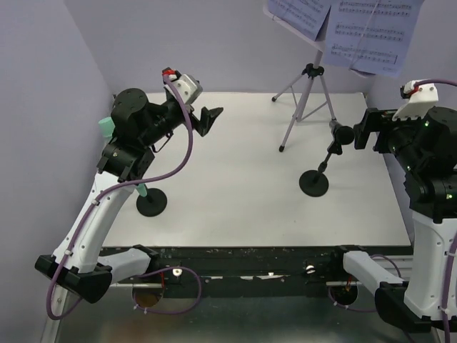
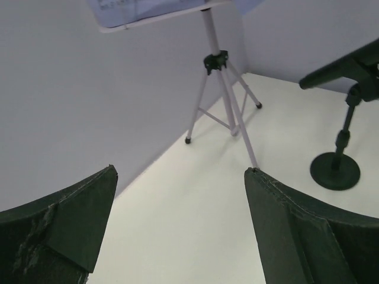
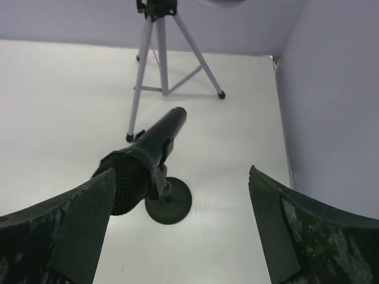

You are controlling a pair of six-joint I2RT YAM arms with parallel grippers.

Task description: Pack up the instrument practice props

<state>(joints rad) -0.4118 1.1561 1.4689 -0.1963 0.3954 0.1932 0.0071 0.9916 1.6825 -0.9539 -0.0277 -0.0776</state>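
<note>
Okay, I count 1 silver tripod [image 1: 308,100] back right on the table [image 1: 235,179], at least 2 sheet-music pages [image 1: 371,32] up top. 2 poles: left pole [image 1: 151,202] holds 1 mint-green microphone [image 1: 106,126], mostly behind my arm; right pole [image 1: 314,183] holds 1 black microphone [image 1: 343,133]. Left gripper [image 2: 180,170] and right gripper [image 3: 180,170] both spread wide, grasping nothing.

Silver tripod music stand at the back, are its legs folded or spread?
Spread: the silver tripod has three legs splayed outward, their feet standing well apart on the white table.
</note>
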